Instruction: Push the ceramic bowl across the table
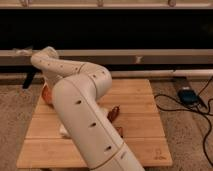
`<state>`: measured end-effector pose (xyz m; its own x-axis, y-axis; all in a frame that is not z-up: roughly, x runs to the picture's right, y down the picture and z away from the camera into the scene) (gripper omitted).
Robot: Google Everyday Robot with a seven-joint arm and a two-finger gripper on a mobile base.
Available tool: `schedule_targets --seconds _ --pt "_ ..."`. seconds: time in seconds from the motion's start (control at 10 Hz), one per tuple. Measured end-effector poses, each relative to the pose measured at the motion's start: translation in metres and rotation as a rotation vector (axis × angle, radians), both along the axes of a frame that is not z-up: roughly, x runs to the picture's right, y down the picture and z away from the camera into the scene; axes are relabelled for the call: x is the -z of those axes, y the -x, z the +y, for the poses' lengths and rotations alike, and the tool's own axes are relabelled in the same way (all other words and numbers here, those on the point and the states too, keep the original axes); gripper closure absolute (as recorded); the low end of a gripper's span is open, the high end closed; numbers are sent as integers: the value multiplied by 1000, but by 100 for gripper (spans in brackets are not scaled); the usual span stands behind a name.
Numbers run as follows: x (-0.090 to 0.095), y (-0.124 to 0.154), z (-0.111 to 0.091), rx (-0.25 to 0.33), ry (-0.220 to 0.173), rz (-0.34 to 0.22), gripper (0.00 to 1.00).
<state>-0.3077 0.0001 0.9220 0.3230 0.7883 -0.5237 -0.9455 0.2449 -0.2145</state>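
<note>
The ceramic bowl (45, 94) shows only as an orange sliver at the far left edge of the table (140, 125). My white arm covers the rest of it. The arm rises from the table's front, bends at the far left and drops toward the bowl. The gripper (50, 85) is at the end of that last link, right at the bowl and largely hidden behind the arm. I cannot tell whether it touches the bowl.
A reddish-brown item (115, 113) lies mid-table beside the arm, with another (119, 131) nearer the front. A small white object (63, 131) peeks out left of the arm. A dark device (187, 95) with cables lies on the carpet to the right. A low rail (150, 56) runs behind the table.
</note>
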Motion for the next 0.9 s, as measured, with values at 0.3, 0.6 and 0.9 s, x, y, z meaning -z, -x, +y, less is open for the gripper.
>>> schedule_targets --seconds 0.3,0.6,0.9 --pt "-10 12 22 52 23 11 35" --pt "-6 21 44 124 73 4 35" --pt "7 24 66 178 120 -18 35"
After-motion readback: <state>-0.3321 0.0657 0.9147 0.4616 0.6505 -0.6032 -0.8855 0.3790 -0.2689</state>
